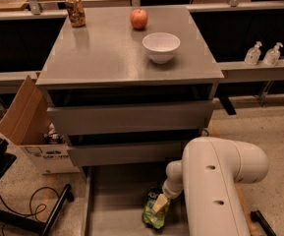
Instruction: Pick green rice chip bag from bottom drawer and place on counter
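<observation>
Camera view: hand [161, 202] at green rice chip bag [153, 217]

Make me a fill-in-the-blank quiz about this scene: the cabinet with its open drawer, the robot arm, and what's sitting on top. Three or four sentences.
1. The green rice chip bag lies in the ____ drawer.
2. The gripper is down in that drawer, right at the ____.
3. The bowl on the counter is ____ in colour.
4. Counting the bowl, the apple and the can, the counter holds ____ things.

Missing words: bottom; bag; white; three.
</observation>
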`<move>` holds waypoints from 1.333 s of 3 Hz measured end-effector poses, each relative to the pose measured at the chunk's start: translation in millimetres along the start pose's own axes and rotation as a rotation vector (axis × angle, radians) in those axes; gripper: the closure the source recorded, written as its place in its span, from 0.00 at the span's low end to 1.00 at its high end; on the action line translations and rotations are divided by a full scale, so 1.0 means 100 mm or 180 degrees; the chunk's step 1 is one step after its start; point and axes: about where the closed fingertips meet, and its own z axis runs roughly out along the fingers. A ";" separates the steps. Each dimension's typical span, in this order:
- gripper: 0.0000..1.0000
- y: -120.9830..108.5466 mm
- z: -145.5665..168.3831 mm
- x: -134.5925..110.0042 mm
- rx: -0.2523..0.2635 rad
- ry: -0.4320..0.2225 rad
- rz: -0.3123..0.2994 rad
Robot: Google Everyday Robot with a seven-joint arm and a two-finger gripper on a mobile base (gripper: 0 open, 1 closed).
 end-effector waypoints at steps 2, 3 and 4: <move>0.18 -0.03 0.24 -0.18 -0.0019 -0.0045 -0.0049; 0.41 -0.03 0.26 -0.19 -0.0021 -0.0046 -0.0049; 0.64 -0.02 0.28 -0.18 -0.0029 -0.0038 -0.0050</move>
